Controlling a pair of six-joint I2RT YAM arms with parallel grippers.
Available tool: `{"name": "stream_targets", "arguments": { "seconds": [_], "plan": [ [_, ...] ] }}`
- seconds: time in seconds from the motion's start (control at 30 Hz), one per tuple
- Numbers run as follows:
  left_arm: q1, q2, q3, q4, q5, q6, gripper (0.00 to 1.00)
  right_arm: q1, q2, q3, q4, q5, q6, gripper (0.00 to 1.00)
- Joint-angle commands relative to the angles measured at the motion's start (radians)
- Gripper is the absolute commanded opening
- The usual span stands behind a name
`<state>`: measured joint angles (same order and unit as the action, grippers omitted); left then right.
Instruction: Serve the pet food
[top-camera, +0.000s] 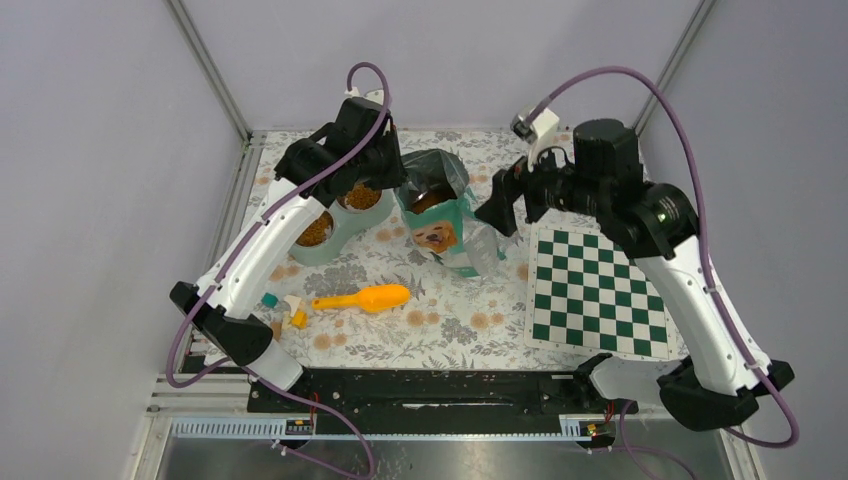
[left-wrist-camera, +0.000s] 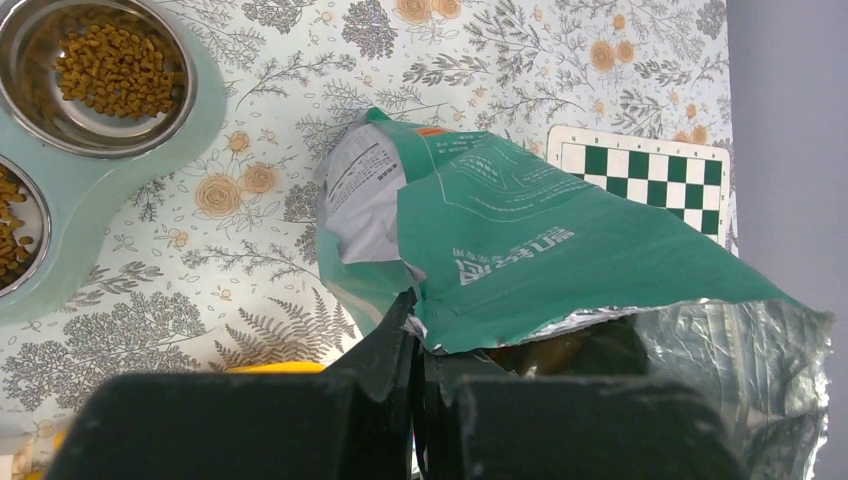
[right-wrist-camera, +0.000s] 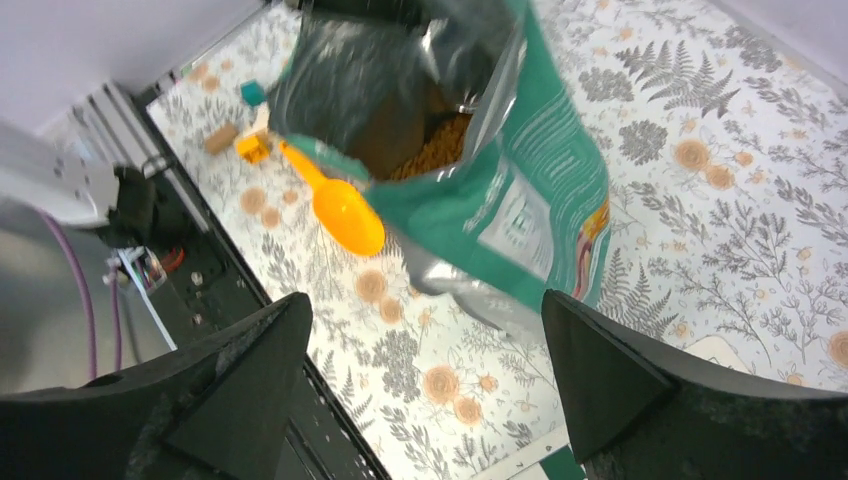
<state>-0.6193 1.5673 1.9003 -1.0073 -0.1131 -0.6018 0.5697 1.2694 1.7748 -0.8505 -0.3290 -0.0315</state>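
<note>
We see even, diffuse light in all three views; shadows are soft and short. Mild glare on the foil lining of the bag and on the steel bowl. Right wrist view is slightly soft; its near fingers are dark and blurred.

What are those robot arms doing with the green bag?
The left gripper has its jaws shut on the rim of the green foil pet food bag, which stands open. The right gripper hangs near it, jaws wide open, holding nothing. Both steel bowls hold brown kibble, and the orange plastic scoop lies on the flowered tablecloth.
</note>
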Motion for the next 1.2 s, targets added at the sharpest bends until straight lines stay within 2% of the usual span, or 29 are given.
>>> {"name": "stream_targets", "arguments": {
  "seconds": [0.0, 0.23, 0.47, 0.53, 0.57, 0.6, 0.63, 0.67, 0.93, 1.17],
  "plan": [
    [0.014, -0.045, 0.126, 0.155, -0.054, -0.066, 0.00, 0.023, -0.086, -0.156, 0.081, -0.088, -0.130, 0.93],
    [0.014, -0.058, 0.125, 0.156, -0.058, -0.127, 0.00, 0.143, -0.096, -0.303, 0.276, 0.011, -0.150, 0.88],
    [0.013, -0.080, 0.101, 0.161, -0.087, -0.159, 0.00, 0.187, -0.071, -0.433, 0.569, 0.203, -0.080, 0.70],
    [0.014, -0.084, 0.099, 0.161, -0.093, -0.170, 0.00, 0.188, -0.057, -0.430, 0.580, 0.208, -0.070, 0.53],
    [0.015, -0.087, 0.097, 0.161, -0.096, -0.176, 0.00, 0.187, -0.049, -0.419, 0.569, 0.180, -0.077, 0.41],
    [0.015, -0.090, 0.096, 0.162, -0.102, -0.183, 0.00, 0.186, -0.043, -0.405, 0.556, 0.157, -0.079, 0.22],
    [0.015, -0.094, 0.095, 0.162, -0.113, -0.187, 0.00, 0.187, -0.039, -0.388, 0.535, 0.144, -0.080, 0.07],
    [0.017, -0.101, 0.094, 0.162, -0.125, -0.192, 0.00, 0.187, -0.040, -0.366, 0.501, 0.143, -0.088, 0.00],
    [0.028, -0.151, 0.105, 0.173, -0.231, -0.213, 0.00, 0.172, -0.081, -0.153, 0.405, 0.257, -0.219, 0.00],
    [0.027, -0.173, 0.124, 0.178, -0.268, -0.214, 0.00, 0.081, -0.034, -0.014, 0.389, 0.162, -0.271, 0.00]
  ]
}}
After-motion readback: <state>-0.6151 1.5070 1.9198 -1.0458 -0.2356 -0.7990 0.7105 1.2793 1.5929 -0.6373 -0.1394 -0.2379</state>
